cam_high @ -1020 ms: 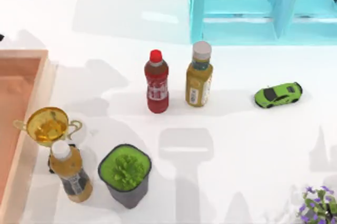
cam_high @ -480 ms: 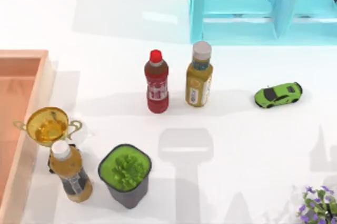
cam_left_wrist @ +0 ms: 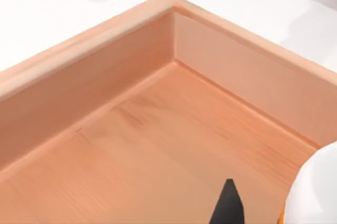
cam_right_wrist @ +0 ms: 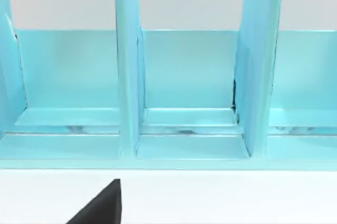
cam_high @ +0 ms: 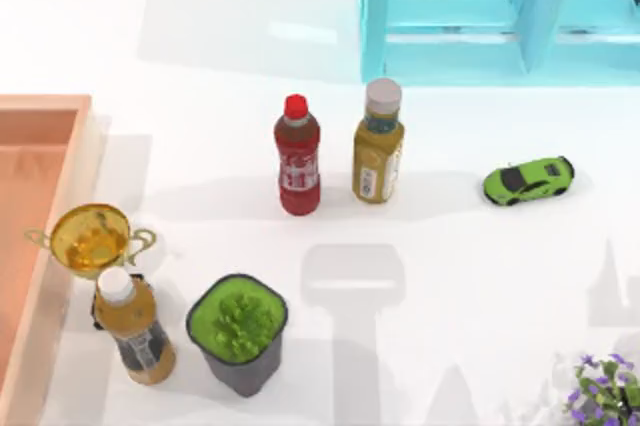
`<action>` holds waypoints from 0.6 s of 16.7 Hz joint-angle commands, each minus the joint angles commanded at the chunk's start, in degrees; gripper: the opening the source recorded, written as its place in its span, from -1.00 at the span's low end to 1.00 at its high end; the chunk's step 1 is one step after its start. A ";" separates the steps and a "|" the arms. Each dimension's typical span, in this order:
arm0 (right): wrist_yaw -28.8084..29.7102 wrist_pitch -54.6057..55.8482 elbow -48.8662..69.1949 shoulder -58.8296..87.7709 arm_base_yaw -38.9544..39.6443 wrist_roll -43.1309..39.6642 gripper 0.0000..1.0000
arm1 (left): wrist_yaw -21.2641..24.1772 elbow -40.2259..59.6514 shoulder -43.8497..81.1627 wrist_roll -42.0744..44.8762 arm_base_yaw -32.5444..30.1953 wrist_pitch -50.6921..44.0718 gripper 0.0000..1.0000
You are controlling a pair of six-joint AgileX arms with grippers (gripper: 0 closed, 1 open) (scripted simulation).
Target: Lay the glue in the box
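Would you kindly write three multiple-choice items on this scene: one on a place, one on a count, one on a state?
1. Where on the table is the box?
A. at the left edge
B. at the right edge
C. in the middle

2. How many bottles stand on the table?
A. one
B. three
C. five

3. How does the toy car sit?
A. on its roof
B. on its wheels
C. inside the box

Answers:
1. A, since its rim runs down the top view's left side.
2. B: the red bottle, the grey-capped bottle and the white-capped bottle.
3. B, since its roof faces up, on the bare table right of the bottles.
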 joint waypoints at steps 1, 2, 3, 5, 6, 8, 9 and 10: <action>0.00 0.00 0.00 0.00 0.00 0.00 1.00 | 0.00 0.00 0.00 0.00 0.00 0.00 -1.00; 0.00 0.00 0.00 0.00 0.00 0.00 1.00 | 0.00 0.00 0.00 0.00 0.00 0.00 -1.00; 0.00 0.00 0.00 0.00 0.00 0.00 1.00 | -0.11 0.18 0.20 -0.02 -0.26 0.16 -1.00; 0.00 0.00 0.00 0.00 0.00 0.00 1.00 | 0.01 -0.26 0.15 -0.82 -0.61 0.82 -1.00; 0.00 0.00 0.00 0.00 0.00 0.00 1.00 | 0.20 -0.80 0.01 -1.89 -1.06 1.81 -1.00; 0.00 0.00 0.00 0.00 0.00 0.00 1.00 | 0.70 -2.10 -0.50 -4.78 -2.21 5.27 -1.00; 0.00 0.00 0.00 0.00 0.00 0.00 1.00 | 0.93 -2.83 -0.73 -6.52 -2.89 7.65 -1.00; 0.00 0.00 0.00 0.00 0.00 0.00 1.00 | 1.06 -3.63 -0.92 -8.44 -3.60 10.47 -1.00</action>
